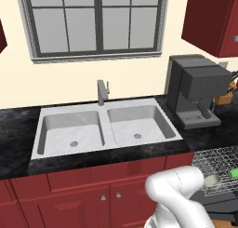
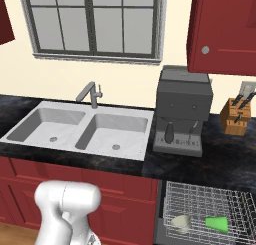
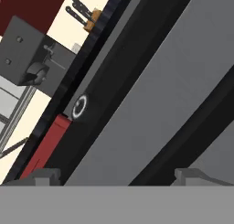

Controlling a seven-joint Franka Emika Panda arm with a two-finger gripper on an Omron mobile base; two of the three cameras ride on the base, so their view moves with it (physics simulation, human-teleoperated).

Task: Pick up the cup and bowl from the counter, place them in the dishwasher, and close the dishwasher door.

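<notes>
I am holding my pincer (image 3: 117,175) spread wide and empty, low against the grey door (image 3: 151,104), probably because closing it is what is left. The rack (image 2: 210,209) is standing pulled out under the counter (image 2: 225,159), right of the sink (image 2: 75,126). In it are resting the bowl (image 2: 181,222) and, just right of it, the green cup (image 2: 218,223).

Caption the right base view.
Bowl and green cup sit in the dishwasher rack beside the sink.
</notes>
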